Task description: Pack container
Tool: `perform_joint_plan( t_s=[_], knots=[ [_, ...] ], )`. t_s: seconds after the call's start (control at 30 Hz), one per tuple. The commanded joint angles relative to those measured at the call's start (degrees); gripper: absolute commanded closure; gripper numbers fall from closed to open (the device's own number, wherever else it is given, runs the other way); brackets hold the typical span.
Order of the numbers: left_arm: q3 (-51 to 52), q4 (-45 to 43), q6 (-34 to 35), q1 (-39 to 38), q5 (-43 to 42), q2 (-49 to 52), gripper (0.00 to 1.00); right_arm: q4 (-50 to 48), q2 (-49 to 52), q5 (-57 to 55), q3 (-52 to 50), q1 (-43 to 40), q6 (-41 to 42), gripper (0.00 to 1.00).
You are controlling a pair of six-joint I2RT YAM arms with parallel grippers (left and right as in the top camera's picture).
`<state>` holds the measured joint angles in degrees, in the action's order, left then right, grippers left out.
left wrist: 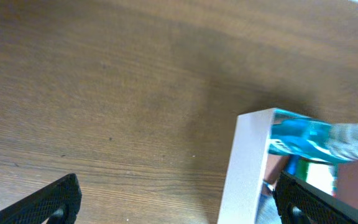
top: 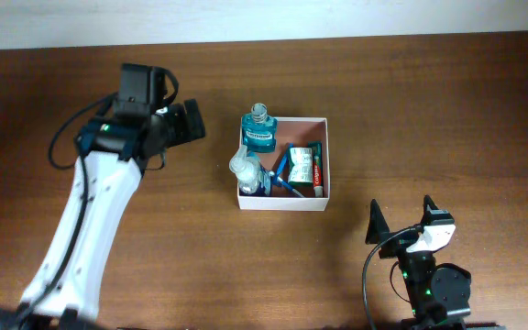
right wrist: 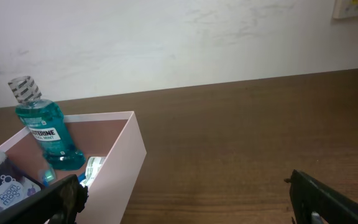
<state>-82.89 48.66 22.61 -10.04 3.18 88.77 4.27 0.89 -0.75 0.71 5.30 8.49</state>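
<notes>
1. Left wrist view is showing the left fingers (left wrist: 51,202) standing wide apart and gripping nothing, with bare counter (left wrist: 123,93) lying between them.
2. Just ahead, a corner of the container (left wrist: 244,168) is rising close to the right-hand finger. The box is therefore lying forward and off to that side, not centred in the gap.
3. Beyond that white wall, the teal mouthwash bottle (left wrist: 303,138) is sitting inside the container.
4. Overhead, the left fingers (top: 193,121) are pointing toward the left wall of the container (top: 282,205), near it but not touching, about level with its far-left corner.
5. Farther off, the right fingers (top: 375,223) are also spread and empty, sitting off the container's near-right corner.
6. Both arms are looking about equally near, but I judge the left better placed, since its fingers are facing the wall. The container is looking roughly square, so no long axis is calling for alignment.
</notes>
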Motion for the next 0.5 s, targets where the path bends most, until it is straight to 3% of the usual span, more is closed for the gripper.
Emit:
perform_joint_plan(
  t_s=[0.0,0.3,0.47],
  knots=[
    [1.16,0.02,0.28,-0.02,-0.42,-8.61,0.01,0.31,-0.68,0.52,-0.39,-0.5,-0.55,0.02],
    [10.99,0.02,0.26,0.0,-0.42,-28.13,0.01,0.28,-0.68,0.52,-0.39,-0.5,-0.55,0.02],
    [20.55,-0.22,0.26,0.0,3.78,-41.38,0.01,0.31,-0.68,0.52,-0.39,-0.5,-0.55,0.02]
  ],
)
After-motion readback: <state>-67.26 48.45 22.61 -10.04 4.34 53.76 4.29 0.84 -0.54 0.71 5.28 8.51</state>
